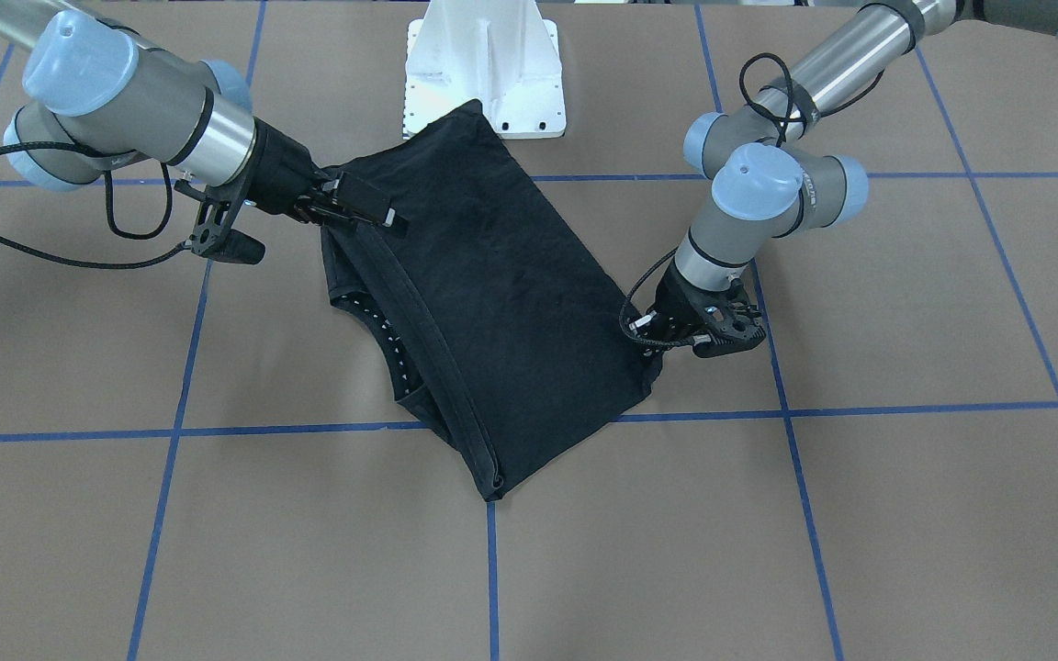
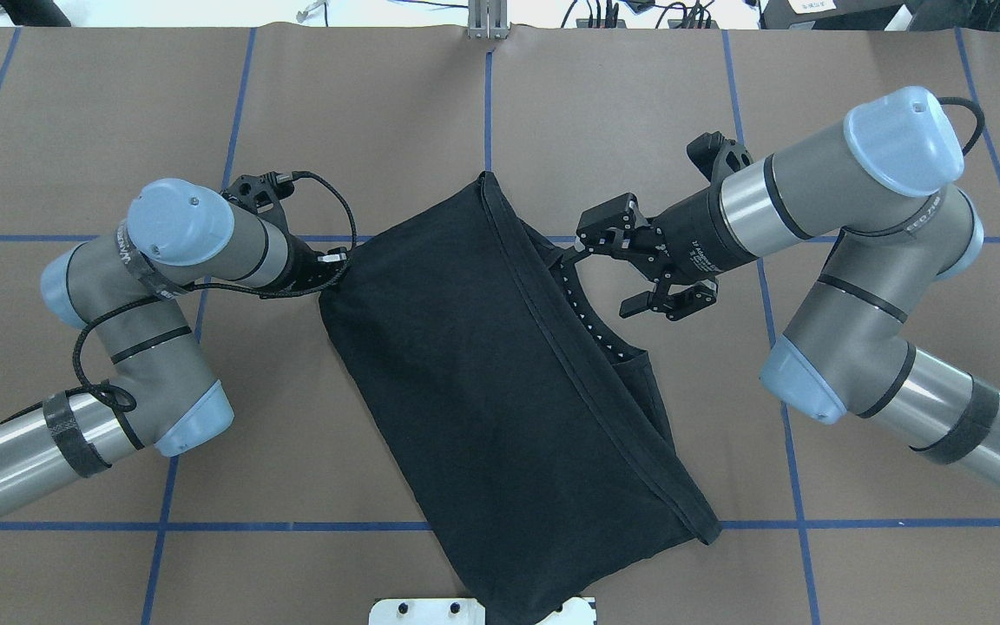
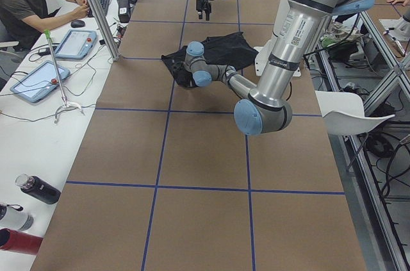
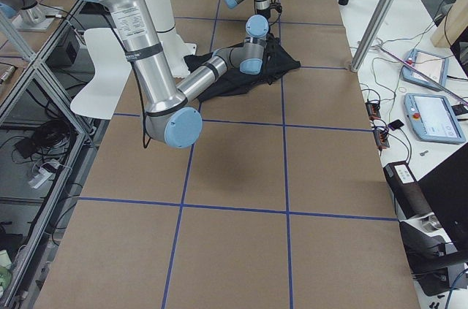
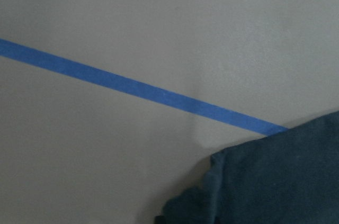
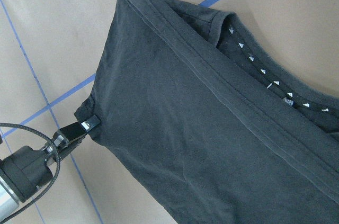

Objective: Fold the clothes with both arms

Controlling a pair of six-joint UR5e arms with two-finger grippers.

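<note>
The black T-shirt (image 2: 483, 373) lies folded in a slanted strip at the table's middle, plain side up. Its collar with small white marks (image 2: 591, 321) peeks out along one long edge. The shirt also shows in the front view (image 1: 501, 275) and the right wrist view (image 6: 185, 128). My left gripper (image 2: 332, 271) is low at the shirt's corner and looks shut on it; it shows in the front view (image 1: 653, 353) and the right wrist view (image 6: 87, 125). The left wrist view shows only that corner (image 5: 286, 181). My right gripper (image 2: 617, 265) is open and empty by the collar edge (image 1: 373, 213).
The white pedestal base (image 1: 485, 64) stands at the robot's side, touching the shirt's near end. Blue tape lines (image 1: 171, 431) cross the brown table. An operator (image 3: 29, 2) sits at a side bench with tablets (image 3: 38, 79) and bottles (image 3: 35, 189).
</note>
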